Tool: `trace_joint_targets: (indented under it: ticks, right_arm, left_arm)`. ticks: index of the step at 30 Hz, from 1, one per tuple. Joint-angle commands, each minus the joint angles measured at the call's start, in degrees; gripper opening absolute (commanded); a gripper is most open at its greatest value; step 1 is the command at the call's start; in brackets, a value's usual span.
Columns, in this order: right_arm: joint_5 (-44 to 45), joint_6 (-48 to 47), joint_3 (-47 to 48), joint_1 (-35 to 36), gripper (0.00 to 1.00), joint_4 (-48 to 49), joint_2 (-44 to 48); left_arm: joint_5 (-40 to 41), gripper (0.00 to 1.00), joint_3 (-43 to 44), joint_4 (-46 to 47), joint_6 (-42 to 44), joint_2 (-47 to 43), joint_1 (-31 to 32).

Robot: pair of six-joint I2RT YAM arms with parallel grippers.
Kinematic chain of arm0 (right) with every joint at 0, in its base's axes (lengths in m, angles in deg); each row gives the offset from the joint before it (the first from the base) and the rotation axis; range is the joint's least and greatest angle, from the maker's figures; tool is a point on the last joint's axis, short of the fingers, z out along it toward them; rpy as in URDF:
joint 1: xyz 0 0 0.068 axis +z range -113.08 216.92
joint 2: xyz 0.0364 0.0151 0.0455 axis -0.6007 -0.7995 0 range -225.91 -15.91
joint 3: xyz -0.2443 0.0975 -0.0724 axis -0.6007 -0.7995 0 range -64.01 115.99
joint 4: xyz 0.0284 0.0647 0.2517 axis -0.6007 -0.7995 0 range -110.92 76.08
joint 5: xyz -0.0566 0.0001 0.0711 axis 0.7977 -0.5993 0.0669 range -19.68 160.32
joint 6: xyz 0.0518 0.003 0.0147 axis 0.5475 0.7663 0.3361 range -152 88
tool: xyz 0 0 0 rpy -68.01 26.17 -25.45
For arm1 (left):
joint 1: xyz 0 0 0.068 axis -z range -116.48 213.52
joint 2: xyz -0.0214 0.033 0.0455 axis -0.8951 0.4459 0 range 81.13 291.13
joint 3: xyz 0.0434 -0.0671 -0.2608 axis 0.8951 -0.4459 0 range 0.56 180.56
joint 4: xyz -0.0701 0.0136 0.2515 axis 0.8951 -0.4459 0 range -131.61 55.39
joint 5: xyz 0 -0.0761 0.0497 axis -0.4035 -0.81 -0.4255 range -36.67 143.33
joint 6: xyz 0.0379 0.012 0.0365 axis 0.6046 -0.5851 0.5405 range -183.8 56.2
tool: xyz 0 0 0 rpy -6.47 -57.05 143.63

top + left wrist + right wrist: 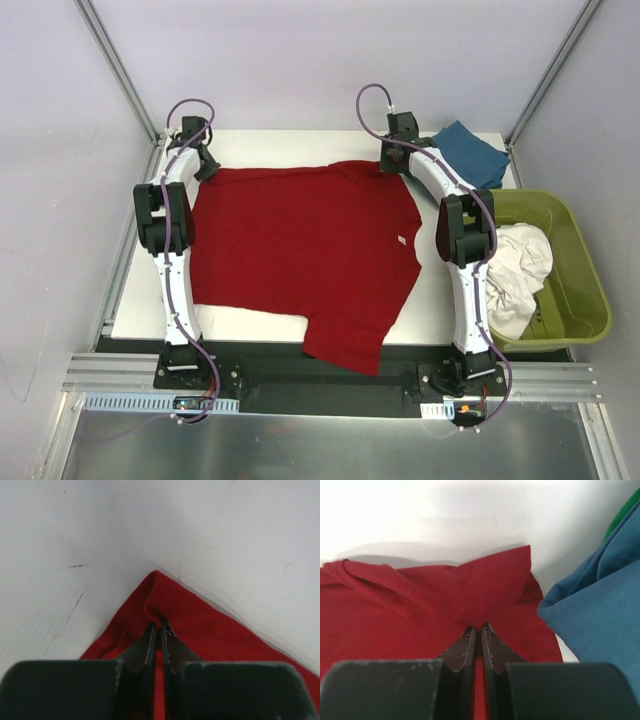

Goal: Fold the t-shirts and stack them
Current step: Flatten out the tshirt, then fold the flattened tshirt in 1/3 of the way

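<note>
Wrist views: left gripper (158, 626), right gripper (479, 628) pinch red shirt (300, 250); overhead unclear

Right claw (479, 628) pinching red shirt (395, 620); teal-blue shirt (600, 615) just beside, right.

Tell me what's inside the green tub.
A crumpled white t-shirt fills the left of the olive-green tub, reaching its near-left rim. The right side shows bare floor. Anything beneath the shirt is hidden.

The white table (240, 325) carries a spread red t-shirt (300, 250) and, far right, a folded teal-blue t-shirt (470, 152).
</note>
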Motion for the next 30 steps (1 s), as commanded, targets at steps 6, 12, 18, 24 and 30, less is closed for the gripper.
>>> trace_joint_targets:
  ticks: [6,12,18,24,30]
  right_arm:
    - [-4.84,2.30,-3.84,-0.21,0.05,1.05,8.67]
    - [-7.65,5.11,-14.29,-0.03,0.04,-3.61,17.81]
    - [-11.34,5.21,-19.48,-0.03,0.03,-9.14,24.49]
    - [-8.62,4.68,-23.62,0.84,0.04,-13.63,30.47]
    - [-8.27,4.41,-26.17,2.51,0.06,-18.37,34.17]
  left_arm:
    - [-0.07,0.00,-4.33,1.16,4.50,-8.33,-0.21]
    - [1.68,0.00,-13.56,1.16,4.95,-16.86,-0.30]
    - [4.23,0.00,-21.82,1.25,3.81,-24.50,-0.65]
    - [4.23,0.00,-27.81,1.33,4.07,-29.43,-1.27]
    - [5.37,0.00,-32.91,1.16,4.60,-34.26,-1.27]
